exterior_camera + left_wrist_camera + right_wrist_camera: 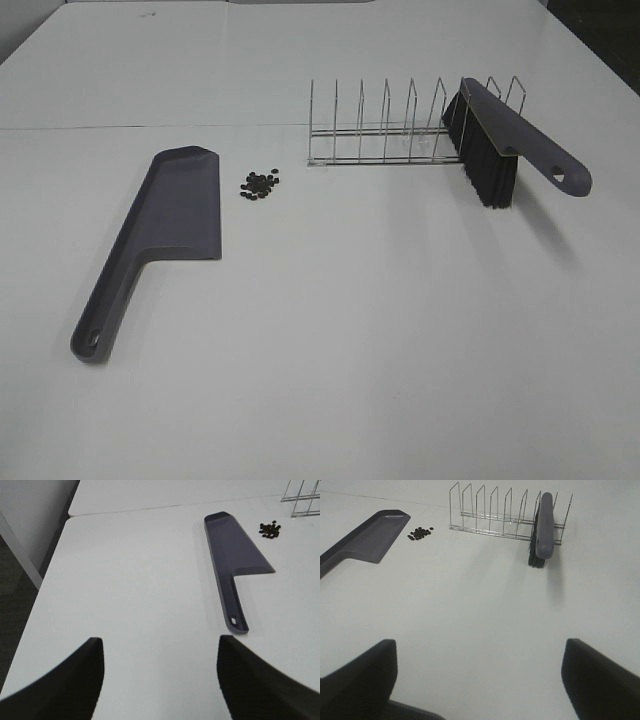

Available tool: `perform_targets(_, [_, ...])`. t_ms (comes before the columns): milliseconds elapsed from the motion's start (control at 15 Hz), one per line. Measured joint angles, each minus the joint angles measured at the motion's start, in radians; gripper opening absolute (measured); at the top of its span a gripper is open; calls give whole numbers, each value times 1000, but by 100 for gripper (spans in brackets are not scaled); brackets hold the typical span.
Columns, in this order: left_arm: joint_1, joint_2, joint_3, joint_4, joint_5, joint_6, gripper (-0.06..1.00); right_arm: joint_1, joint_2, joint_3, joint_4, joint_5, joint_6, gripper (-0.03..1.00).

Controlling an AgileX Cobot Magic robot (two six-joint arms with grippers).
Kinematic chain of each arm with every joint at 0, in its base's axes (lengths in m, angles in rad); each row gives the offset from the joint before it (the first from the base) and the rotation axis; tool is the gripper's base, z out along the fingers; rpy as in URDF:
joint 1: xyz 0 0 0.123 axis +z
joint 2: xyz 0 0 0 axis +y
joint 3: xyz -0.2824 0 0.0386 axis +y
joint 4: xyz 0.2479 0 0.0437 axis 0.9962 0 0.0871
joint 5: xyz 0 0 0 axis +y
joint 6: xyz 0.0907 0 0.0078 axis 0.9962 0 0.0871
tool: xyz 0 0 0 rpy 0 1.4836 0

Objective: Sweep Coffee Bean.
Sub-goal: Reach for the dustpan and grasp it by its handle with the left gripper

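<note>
Nothing had been swept up yet. The coffee bean pile (pixel 259 184) lay in one little heap on the white table (pixel 350 350), just beside the grey dustpan (pixel 178 210) but not in it. The dustpan lay flat on the table with nothing inside, and no one was holding it. The brush (pixel 490 150) stood in the end slot of the wire rack (pixel 385 135), well apart from the beans, with its black hairs pointing down at the table. The left gripper (pixel 160 647) hung over the table on the dustpan's side with its jaws partly open and nothing between them. The right gripper (pixel 480 650) hung back from the rack, and its jaws were wide apart and held nothing too. So all the work was left to do: pick up the brush, hold the dustpan, and push the beans into it
</note>
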State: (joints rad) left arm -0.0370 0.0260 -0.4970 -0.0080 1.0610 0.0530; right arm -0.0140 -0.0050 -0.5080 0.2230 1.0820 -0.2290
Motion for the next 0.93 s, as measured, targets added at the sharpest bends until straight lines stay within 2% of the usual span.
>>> perform_targets(200, [1,173,-9,8,-9,-14,60,0,0,0,0,0,0,76])
perform_targets(267, [1,246,-26,8,-48,-22,60,0,0,0,0,0,0,76])
perform_targets(333, [1,354,-61,-7,-130,-34,60,0,0,0,0,0,0,76])
perform_targets(467, [1,517,-112,-52,-218,-42,60,0,0,0,0,0,0,76])
perform_targets(600, [1,690,-176,-113,-264,-42,60,0,0,0,0,0,0,76])
perform_targets(800, [1,975,-293,-203,-277,-42,60,0,0,0,0,0,0,76])
perform_targets(933, [1,1110,-363,-235,-275,-42,61,0,0,0,0,0,0,76])
